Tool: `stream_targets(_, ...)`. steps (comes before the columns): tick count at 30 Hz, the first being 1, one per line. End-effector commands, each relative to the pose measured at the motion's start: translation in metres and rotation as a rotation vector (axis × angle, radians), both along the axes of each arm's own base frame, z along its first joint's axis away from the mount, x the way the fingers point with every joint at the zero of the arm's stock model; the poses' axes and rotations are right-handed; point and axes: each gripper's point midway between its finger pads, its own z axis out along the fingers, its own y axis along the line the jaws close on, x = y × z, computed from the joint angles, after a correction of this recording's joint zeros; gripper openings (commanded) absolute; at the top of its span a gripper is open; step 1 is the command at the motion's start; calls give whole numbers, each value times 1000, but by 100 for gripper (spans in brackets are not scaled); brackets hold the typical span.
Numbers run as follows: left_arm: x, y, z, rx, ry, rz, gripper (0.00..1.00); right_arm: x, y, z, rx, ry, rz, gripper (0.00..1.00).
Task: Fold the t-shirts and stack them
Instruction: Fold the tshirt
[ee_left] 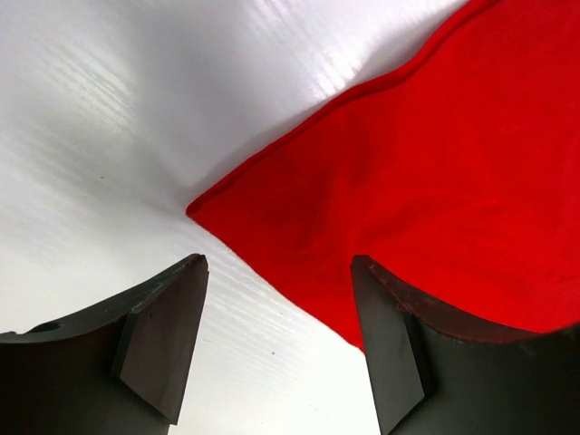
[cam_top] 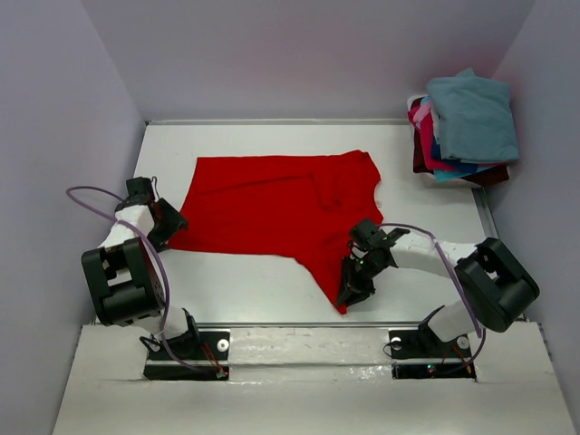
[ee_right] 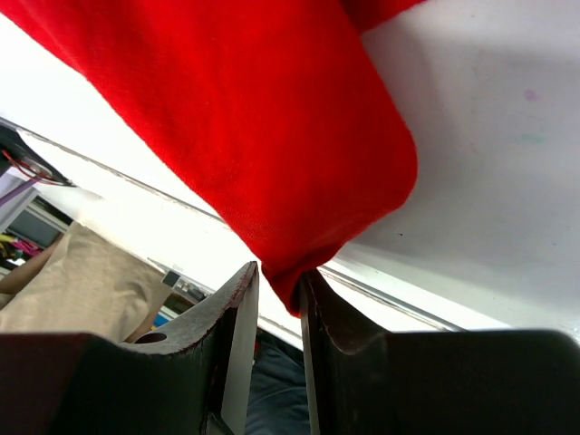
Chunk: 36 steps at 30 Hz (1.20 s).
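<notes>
We see the red t-shirt (cam_top: 281, 204) spread flat on the table (cam_top: 245, 285), with its near tip between the right gripper's part-open jaws, not yet pinched. The left gripper (ee_left: 278, 267) has its jaws apart, straddling the shirt's left corner; we can't tell if it's touching. The other t-shirts (cam_top: 467, 127) are piled in the far right corner.

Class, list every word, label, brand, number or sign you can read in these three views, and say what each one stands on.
No text can be read in any view.
The red t-shirt is plain, with no print or tag showing.
The pile of shirts shows no lettering.
The table carries only faint smudges in the right wrist view, not letters.
</notes>
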Motion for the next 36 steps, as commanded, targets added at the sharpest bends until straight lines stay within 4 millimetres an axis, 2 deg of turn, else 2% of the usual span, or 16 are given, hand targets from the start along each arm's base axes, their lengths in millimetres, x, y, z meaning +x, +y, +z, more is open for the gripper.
stream_targets(1, -5, 14, 17, 70, 5, 22, 76, 6, 7, 7, 13, -26, 10, 31)
stream_targets(6, -12, 26, 14, 118, 43, 58, 76, 7, 7, 9, 20, -33, 17, 31)
stream_targets(11, -17, 33, 2, 119, 82, 78, 76, 10, 8, 11, 14, -40, 25, 31)
stream_targets(15, -8, 27, -12, 71, 81, 52, 75, 11, 7, 15, 5, -52, 31, 31)
stream_targets(24, 10, 16, -27, -4, 65, -9, 70, 13, 6, 16, 0, -62, 35, 31)
stream_targets(29, 15, 13, -28, -23, 45, -23, 59, 12, 4, 15, -11, -61, 36, 31)
stream_targets(30, 16, 13, -28, -27, 40, -26, 54, 12, 4, 15, -13, -61, 37, 31)
stream_targets(36, 12, 11, -27, -33, 51, -26, 38, 13, 3, 13, -23, -60, 40, 30)
